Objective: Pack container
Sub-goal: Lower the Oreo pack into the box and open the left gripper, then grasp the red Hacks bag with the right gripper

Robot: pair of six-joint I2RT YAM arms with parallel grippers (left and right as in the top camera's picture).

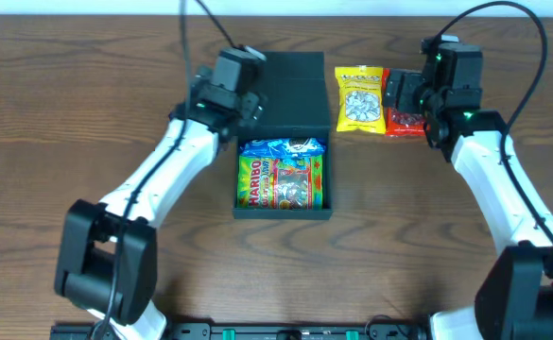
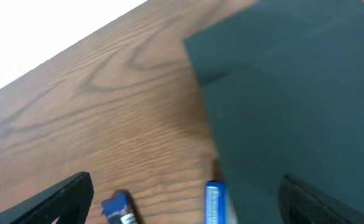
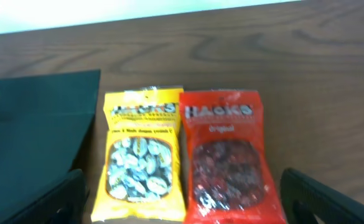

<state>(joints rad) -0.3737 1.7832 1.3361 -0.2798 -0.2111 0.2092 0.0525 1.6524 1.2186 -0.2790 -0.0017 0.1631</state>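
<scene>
Wooden tabletop [image 1: 68,104] carries the container [image 1: 236,194]: stiff, light and matte, I judge, so I'd pinch its lid [image 1: 290,85] by the free edge. My left claw [image 2: 185,202] and right claw [image 3: 188,205] gape empty.

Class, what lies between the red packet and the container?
The yellow packet, right beside the red packet; the right wrist view shows it, with the container at left.

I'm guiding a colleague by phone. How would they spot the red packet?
Find the dark green container, its lid open. Two packets lie side by side right of the lid; the red packet is the outer one, beside the yellow packet.
</scene>
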